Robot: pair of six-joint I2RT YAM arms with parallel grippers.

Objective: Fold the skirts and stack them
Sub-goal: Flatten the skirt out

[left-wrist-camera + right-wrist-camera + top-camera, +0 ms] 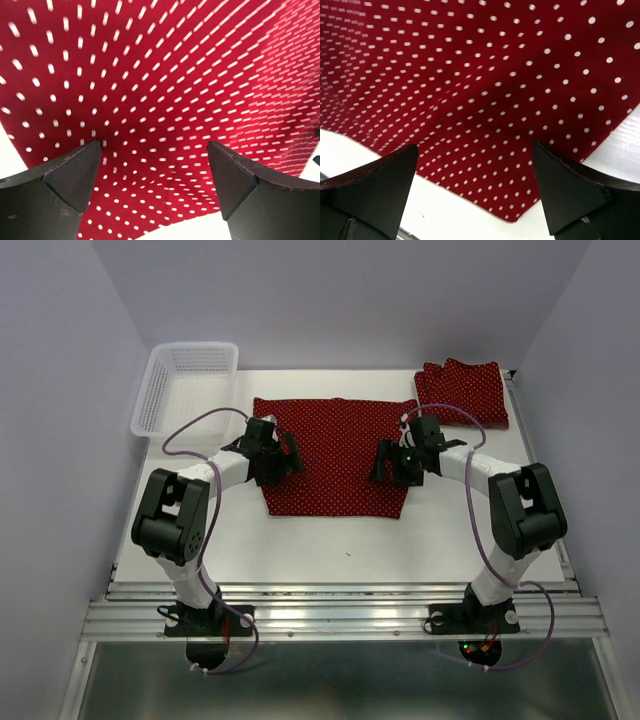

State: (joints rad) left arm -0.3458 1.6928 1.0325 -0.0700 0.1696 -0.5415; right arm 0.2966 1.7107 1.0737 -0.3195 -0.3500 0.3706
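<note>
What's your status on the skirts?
Left pincer open, right pincer open, each over a side of the spread skirt. Skirt flat, not yet folded. Second skirt far right, basket far left, neither in the way.

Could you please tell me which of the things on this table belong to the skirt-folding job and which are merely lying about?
Part of the job:
spread dotted skirt, centre
folded dotted skirt pile, far right corner

Lying about:
white lattice basket, far left corner

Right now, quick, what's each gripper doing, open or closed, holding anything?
Left gripper: open, gripping nothing, above the spread dotted skirt.
Right gripper: open, gripping nothing, above the same skirt.
</note>
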